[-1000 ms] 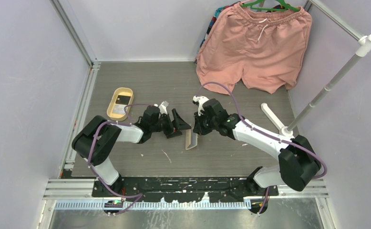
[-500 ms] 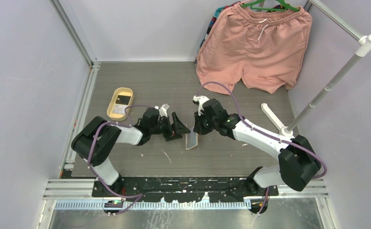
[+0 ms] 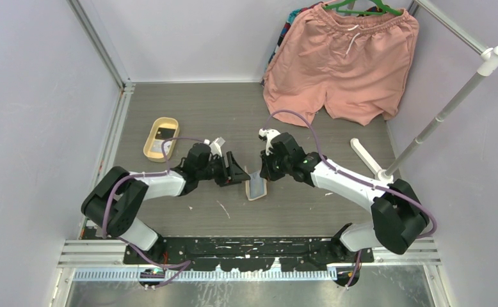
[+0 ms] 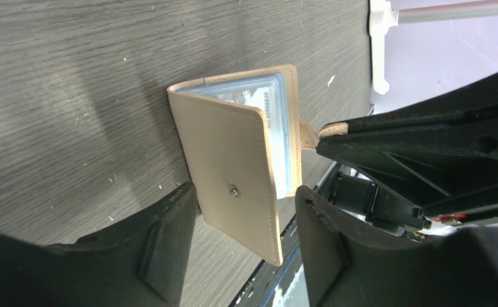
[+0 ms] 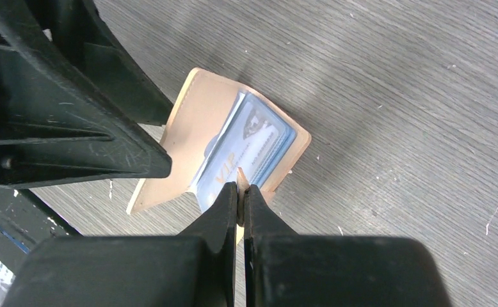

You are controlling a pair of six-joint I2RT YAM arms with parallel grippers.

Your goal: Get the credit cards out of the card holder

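The beige card holder (image 3: 257,187) is held partly open above the grey table, just in front of both grippers. Pale blue-grey credit cards (image 5: 253,141) lie in its pockets, one printed "VIP"; their edges also show in the left wrist view as cards (image 4: 278,121). My right gripper (image 5: 240,188) is shut on the holder's snap tab (image 4: 313,133). My left gripper (image 4: 245,195) is open, its fingers on either side of the holder's front flap (image 4: 233,173); the right finger stands clear of the flap. From above, the left gripper (image 3: 239,174) faces the right gripper (image 3: 264,174).
An oval cream-yellow tray (image 3: 150,142) with a dark card in it lies at the back left. Pink shorts (image 3: 342,61) hang at the back right. A white stand foot (image 3: 367,157) and slanted pole (image 3: 448,105) stand to the right.
My left gripper has moved right up to the holder and its jaws have narrowed around the flap. The holder has tipped to show its blue inside. The right gripper has kept its hold.
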